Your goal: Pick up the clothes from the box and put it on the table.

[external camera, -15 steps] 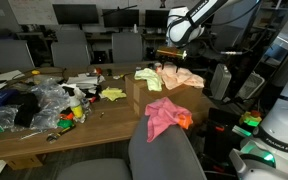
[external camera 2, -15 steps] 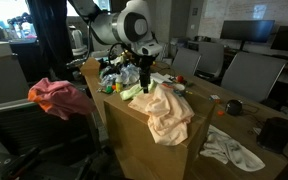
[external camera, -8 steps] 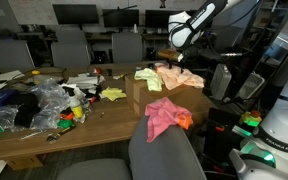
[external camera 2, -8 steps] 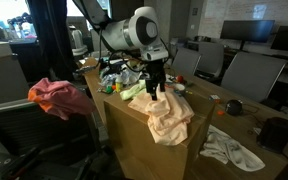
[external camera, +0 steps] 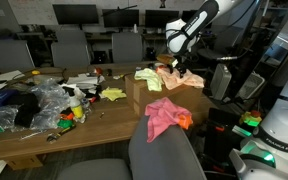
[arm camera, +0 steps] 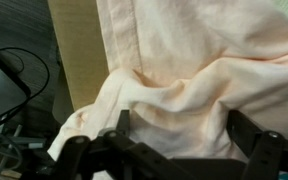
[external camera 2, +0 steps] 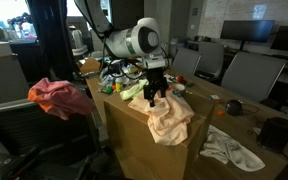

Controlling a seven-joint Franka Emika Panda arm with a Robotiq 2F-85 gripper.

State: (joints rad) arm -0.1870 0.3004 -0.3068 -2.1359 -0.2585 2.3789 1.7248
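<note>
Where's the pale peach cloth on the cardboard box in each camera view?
In an exterior view: pale peach cloth right of centre, atop the brown cardboard box.
In an exterior view: cloth central, draped over the box's edge.
Wrist view: it fills most of the frame.
Shared landmark: that cardboard box.

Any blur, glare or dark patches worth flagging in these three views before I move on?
Wrist view: the peach cloth fills the frame and looks soft; the pincer is a dark, unfocused silhouette along the bottom edge. In an exterior view the arm's white housing reads bright against a dim room. In both exterior views fine detail is lost to low resolution.
</note>
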